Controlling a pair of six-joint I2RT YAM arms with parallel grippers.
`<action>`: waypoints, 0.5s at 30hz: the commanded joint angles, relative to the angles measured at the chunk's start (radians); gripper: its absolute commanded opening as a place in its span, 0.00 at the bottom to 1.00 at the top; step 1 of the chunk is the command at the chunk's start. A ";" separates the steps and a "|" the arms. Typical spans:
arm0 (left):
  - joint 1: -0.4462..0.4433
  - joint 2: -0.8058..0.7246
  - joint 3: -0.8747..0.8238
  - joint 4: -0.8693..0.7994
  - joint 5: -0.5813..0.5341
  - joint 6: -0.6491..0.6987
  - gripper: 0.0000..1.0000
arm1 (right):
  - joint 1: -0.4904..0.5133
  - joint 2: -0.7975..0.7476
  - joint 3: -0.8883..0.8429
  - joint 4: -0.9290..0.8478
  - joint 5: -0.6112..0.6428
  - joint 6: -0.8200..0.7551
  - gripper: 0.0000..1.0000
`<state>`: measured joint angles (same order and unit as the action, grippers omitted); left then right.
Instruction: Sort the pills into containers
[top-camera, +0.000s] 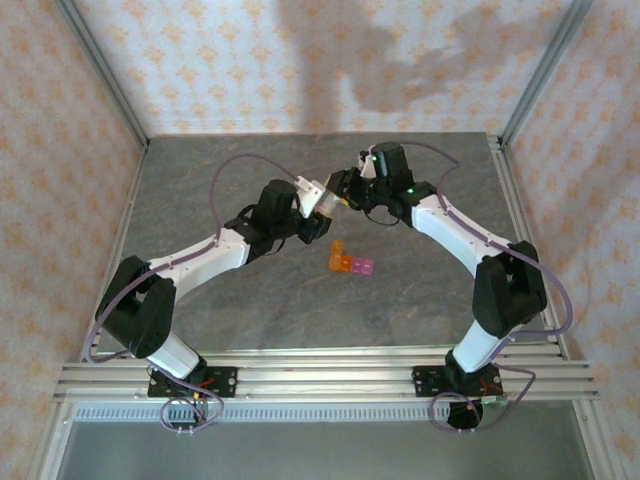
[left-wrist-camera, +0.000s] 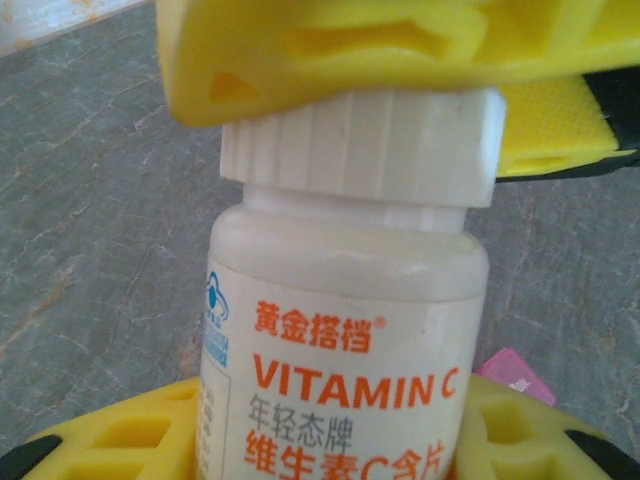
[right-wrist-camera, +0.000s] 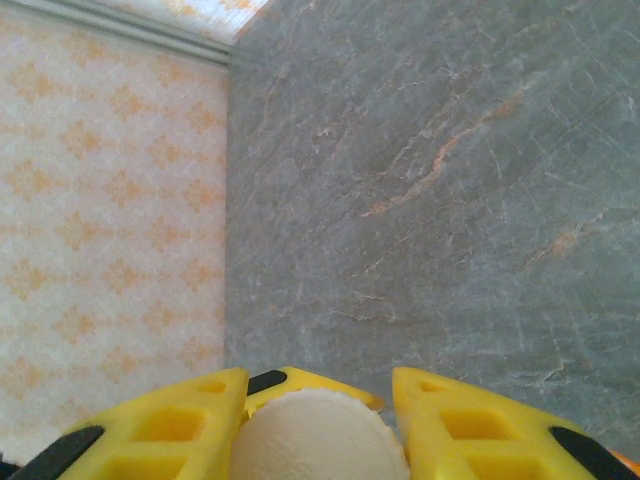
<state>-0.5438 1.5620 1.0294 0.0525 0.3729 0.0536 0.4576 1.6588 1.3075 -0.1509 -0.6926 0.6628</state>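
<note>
The right claw (top-camera: 350, 192) pinches the cap (left-wrist-camera: 360, 145) of the bottle (left-wrist-camera: 340, 300) the left claw (top-camera: 322, 203) grips; what the containers (top-camera: 350, 263) hold is unclear.

The containers (top-camera: 350, 264) lie on the table (top-camera: 250, 310), before the bottle (top-camera: 325, 203).

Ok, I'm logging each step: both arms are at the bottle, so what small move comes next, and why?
Probably the right gripper should twist the cap loose: it is shut on the ribbed white cap, the left gripper clamps the bottle, and the cap sits fully on.
</note>
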 joint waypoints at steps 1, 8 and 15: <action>0.014 -0.054 0.031 0.047 0.143 -0.059 0.00 | -0.015 -0.032 -0.040 0.110 -0.107 -0.206 0.34; 0.044 -0.063 0.004 0.127 0.367 -0.202 0.00 | -0.039 -0.035 -0.033 0.152 -0.268 -0.296 0.36; 0.043 -0.075 -0.004 0.063 0.176 -0.110 0.00 | -0.043 -0.077 0.012 0.043 -0.127 -0.203 0.76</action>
<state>-0.4973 1.5318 1.0191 0.0895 0.6067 -0.0990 0.4145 1.6444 1.2720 -0.0601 -0.8860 0.4442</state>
